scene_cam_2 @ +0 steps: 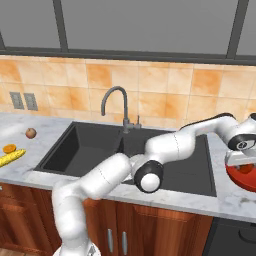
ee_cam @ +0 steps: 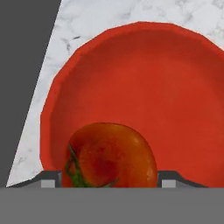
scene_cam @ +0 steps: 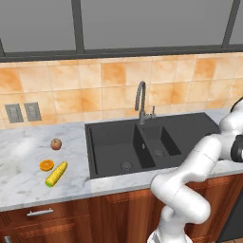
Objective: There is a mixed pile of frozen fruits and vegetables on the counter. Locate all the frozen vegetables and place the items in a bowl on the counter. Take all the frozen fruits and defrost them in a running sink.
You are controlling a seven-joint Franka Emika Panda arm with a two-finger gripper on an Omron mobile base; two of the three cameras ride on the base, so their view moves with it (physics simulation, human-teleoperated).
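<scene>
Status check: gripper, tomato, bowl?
Gripper over red bowl, around dark red tomato. Corn cob, orange half, reddish-tan apple still on marble counter.

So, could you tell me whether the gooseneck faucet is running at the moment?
Off: no water falls from the dark grey gooseneck faucet into the black double-basin sink.

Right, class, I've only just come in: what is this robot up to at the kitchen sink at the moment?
The white arm reaches right of the black sink, its tool around a dark red tomato over a red bowl on the marble counter. Whether the tomato is gripped or already resting in the bowl is unclear. A reddish-tan fruit, an orange half and a corn cob lie left of the sink.
</scene>
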